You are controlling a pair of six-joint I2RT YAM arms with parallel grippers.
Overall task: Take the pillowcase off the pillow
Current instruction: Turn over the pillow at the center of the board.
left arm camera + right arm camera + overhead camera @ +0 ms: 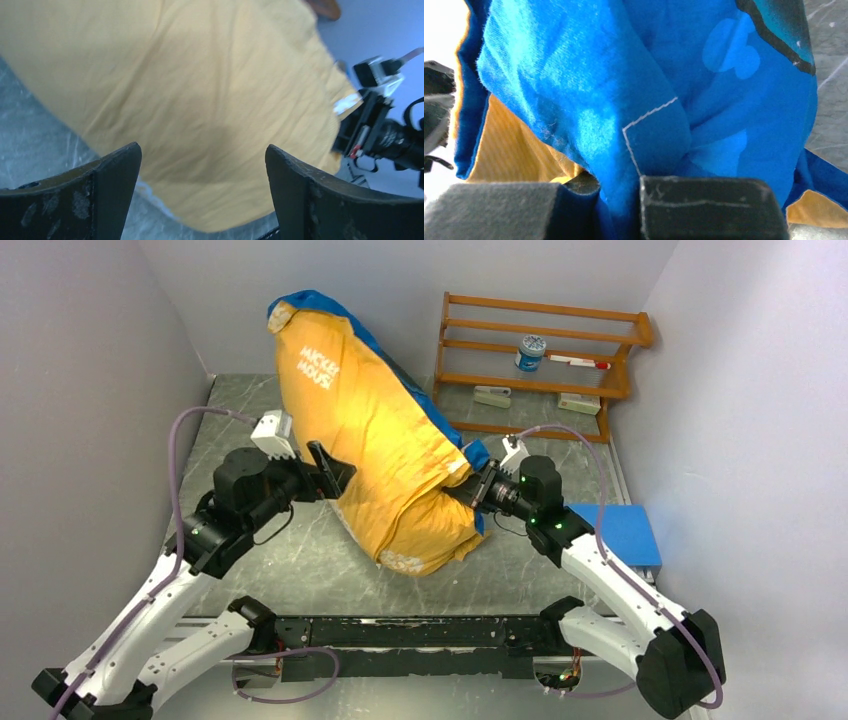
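Our left gripper [202, 150] holds its fingers spread wide, just beside the yellow face of the pillowcase [370, 430]; our right gripper [616, 187] pinches a blue fold at the right edge; the pillowcase stands bulging on the table [250, 570], a wooden shelf [540, 350] behind

Wooden rack, small oddments and a blue pad sitting on a marbled tabletop.

An orange-brown slatted wooden rack [545, 385] is standing at the far right corner of the grey marbled tabletop [300, 550]. A small round jar with a pale lid and blue label [531, 352] is sitting on its shelf, and a slim white-and-red marker pen [578, 361] is lying just beside it on the right. Two small white rectangular blocks [492, 395] [579, 402] are resting under the shelf, apart from each other. A flat bright blue rectangular pad [620, 530] is lying at the table's right edge. Plain grey walls [80, 390] are enclosing three sides.
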